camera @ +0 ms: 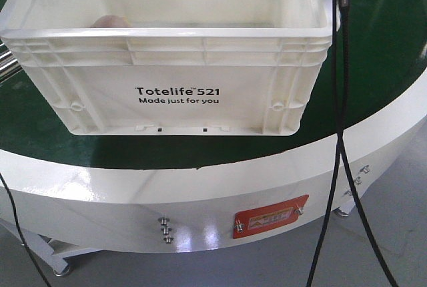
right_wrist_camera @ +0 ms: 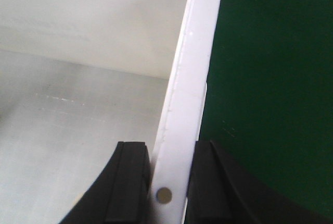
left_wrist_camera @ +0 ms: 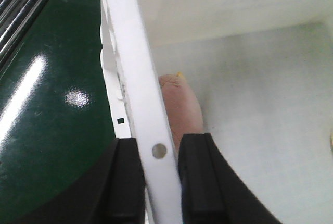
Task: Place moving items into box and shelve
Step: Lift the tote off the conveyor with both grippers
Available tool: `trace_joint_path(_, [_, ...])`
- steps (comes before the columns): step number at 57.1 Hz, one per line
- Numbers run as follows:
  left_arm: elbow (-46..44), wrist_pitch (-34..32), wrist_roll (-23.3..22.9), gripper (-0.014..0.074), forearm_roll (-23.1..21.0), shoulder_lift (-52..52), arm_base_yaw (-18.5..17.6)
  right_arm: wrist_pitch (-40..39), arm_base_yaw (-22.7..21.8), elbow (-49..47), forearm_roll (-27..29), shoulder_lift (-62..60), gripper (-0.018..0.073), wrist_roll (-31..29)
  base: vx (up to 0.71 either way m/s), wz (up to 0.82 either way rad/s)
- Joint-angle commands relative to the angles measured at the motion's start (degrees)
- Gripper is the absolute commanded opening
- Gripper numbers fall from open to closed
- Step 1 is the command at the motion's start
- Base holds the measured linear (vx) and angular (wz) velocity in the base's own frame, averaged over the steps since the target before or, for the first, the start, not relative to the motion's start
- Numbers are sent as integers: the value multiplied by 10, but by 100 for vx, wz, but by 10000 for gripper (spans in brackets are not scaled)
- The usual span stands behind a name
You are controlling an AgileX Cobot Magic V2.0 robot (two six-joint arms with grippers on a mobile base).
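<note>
Two grippers, both clamped on the white box [camera: 167, 33]: we pinch its left rim with the left gripper [left_wrist_camera: 160, 182] and its right rim with the right gripper [right_wrist_camera: 169, 187], one finger inside, one outside. One pink-beige toy [left_wrist_camera: 179, 109] lies on the box floor against the left wall, just beside our left inner finger [left_wrist_camera: 200, 182].

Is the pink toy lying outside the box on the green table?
No, the pale pink toy lies inside the box, on its floor against the wall whose rim the left gripper straddles.
</note>
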Motion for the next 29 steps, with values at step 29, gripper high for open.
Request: trace_joint_path(29, [-27, -63, 12, 2, -14, -41, 3, -76, -8, -24, -30, -42, -4, -11, 0, 0])
